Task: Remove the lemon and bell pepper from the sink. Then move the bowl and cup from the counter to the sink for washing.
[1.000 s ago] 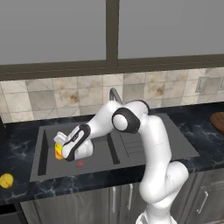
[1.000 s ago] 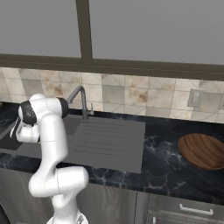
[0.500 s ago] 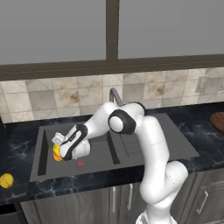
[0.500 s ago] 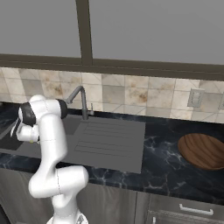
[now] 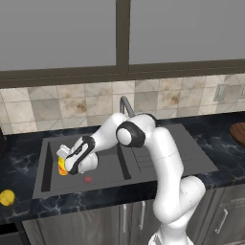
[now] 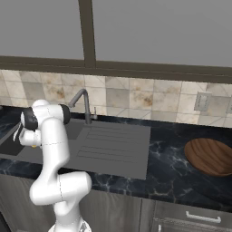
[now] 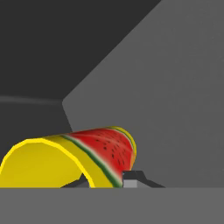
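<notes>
We find the cup (image 5: 61, 166) inside the sink (image 5: 46, 165), at its left end. The lemon (image 5: 6, 197) lies on the counter (image 5: 21, 208) left of the sink; the bowl (image 6: 209, 156) sits far right

White arm bent low and leftward, pincer (image 5: 63, 166) clamped tight, pointing down.

Two rear base views sharing the sink (image 5: 143, 165), close hand view

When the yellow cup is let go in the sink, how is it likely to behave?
The cup is a smooth open cylinder, so it would probably roll if released on its side. It looks rigid and light. The gripper pinches it over the sink basin; the glossy wall may slip.
</notes>
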Robot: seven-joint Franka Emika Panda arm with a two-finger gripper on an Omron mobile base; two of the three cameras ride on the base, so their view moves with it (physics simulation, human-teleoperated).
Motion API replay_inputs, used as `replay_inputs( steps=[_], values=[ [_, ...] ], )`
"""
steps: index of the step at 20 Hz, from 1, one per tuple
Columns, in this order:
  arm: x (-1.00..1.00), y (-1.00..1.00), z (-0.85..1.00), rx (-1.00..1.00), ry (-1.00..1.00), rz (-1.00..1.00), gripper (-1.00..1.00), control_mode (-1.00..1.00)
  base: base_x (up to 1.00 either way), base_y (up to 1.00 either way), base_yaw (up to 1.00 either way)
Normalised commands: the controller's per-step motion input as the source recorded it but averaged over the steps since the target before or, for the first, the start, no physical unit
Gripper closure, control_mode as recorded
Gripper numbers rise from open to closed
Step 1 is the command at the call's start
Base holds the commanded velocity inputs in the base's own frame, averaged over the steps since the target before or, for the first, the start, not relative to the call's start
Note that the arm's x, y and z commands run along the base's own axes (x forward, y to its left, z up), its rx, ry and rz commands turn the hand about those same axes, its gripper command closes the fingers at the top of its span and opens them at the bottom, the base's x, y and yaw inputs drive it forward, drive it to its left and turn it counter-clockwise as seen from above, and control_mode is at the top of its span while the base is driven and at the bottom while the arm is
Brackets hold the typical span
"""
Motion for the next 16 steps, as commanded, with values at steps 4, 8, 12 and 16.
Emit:
replay_inputs(
  steps=[4, 8, 12, 16],
  values=[
    [0.14, 0.02, -0.15, 0.00, 0.00, 0.00, 1.00, -1.00, 0.00, 0.00, 0.00],
    [0.15, 0.04, -0.18, 0.00, 0.00, 0.00, 1.00, -1.00, 0.00, 0.00, 0.00],
    [0.18, 0.05, -0.16, 0.00, 0.00, 0.00, 1.00, -1.00, 0.00, 0.00, 0.00],
    [0.21, 0.06, -0.12, 0.00, 0.00, 0.00, 1.00, -1.00, 0.00, 0.00, 0.00]
  ],
)
